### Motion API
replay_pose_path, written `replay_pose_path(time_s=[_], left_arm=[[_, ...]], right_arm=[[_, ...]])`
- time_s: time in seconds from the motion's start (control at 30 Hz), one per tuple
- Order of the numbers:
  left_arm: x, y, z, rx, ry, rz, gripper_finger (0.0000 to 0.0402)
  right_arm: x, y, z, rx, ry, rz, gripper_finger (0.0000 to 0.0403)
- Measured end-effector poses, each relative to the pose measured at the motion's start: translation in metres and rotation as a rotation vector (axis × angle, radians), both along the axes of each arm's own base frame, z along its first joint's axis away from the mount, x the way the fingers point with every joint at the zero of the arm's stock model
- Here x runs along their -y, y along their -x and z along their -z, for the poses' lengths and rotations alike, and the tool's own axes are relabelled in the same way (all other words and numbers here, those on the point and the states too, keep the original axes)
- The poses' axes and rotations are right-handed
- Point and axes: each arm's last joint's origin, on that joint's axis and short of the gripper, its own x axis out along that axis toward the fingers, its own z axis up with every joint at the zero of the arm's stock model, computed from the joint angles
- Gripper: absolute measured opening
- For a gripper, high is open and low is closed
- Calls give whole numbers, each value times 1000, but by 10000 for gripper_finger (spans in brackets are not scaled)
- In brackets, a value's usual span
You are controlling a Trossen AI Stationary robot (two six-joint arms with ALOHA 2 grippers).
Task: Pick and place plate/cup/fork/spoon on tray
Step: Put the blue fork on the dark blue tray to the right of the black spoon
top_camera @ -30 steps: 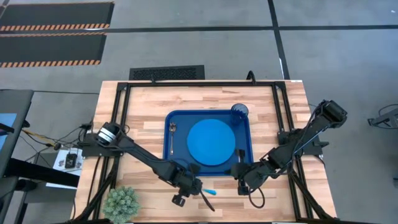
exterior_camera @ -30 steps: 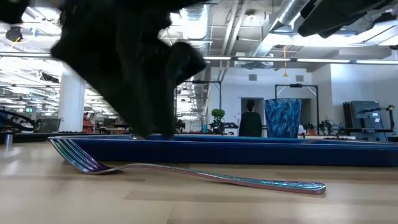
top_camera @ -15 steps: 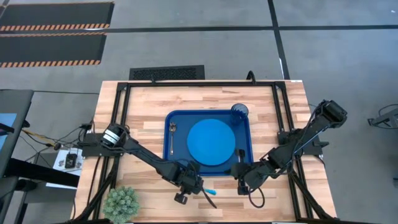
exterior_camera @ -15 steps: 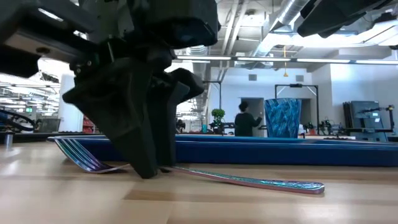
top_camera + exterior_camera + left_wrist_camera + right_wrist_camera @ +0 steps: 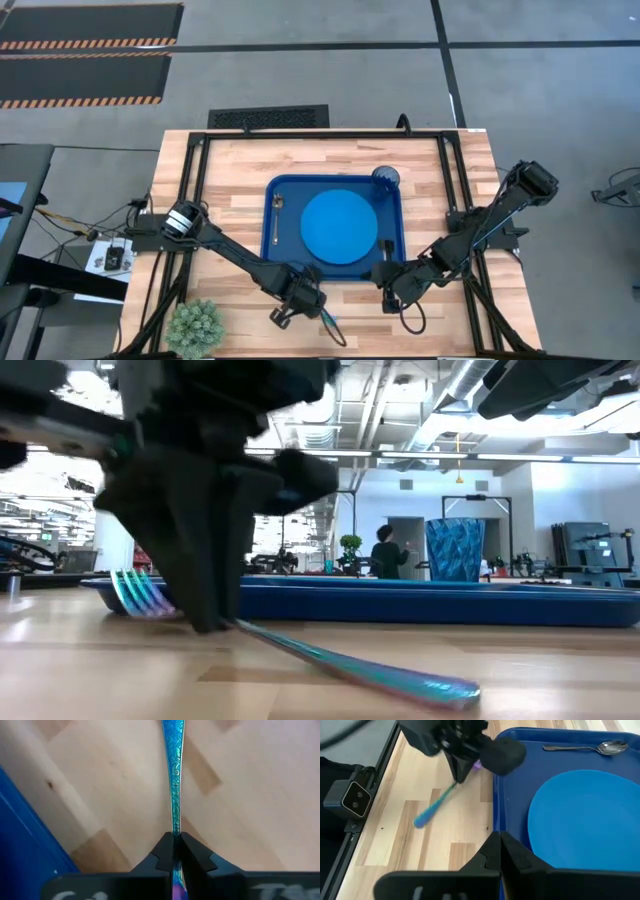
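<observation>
1. The left gripper (image 5: 173, 851) is pinching the fork (image 5: 173, 785) on its handle, on the bare wood just near of the tray (image 5: 280, 185).
2. In the low view the fork (image 5: 330, 660) slopes, tines raised by the tray's near rim, handle end low over the table.
3. The right gripper (image 5: 499, 851) waits at the tray's near right corner, fingers pressed together, holding nothing.
4. The plate (image 5: 340, 226), spoon (image 5: 276, 222) and cup (image 5: 386, 178) lie in the tray.
5. Recommended: lift until the whole fork clears the rim, carry far, release on bare tray floor beside the plate.
</observation>
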Motion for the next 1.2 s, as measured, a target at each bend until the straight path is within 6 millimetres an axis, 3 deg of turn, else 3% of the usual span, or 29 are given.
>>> replay_pose_path(time_s=[0.37, 0.5, 0.73, 1.0, 1.2], left_arm=[[21, 11, -31, -72, -111, 250, 3], [13, 22, -31, -182, -195, 401, 3], [-11, 27, -34, -283, -298, 487, 3], [-19, 36, -71, -172, -373, 525, 1], [-26, 48, -97, -88, -415, 407, 0]], right_arm=[[0, 0, 0, -5, 3, 0, 12], [0, 0, 0, -4, 3, 0, 12], [0, 0, 0, -5, 6, -4, 12], [0, 0, 1, -2, 3, -8, 12], [1, 2, 6, -12, 11, -8, 12]])
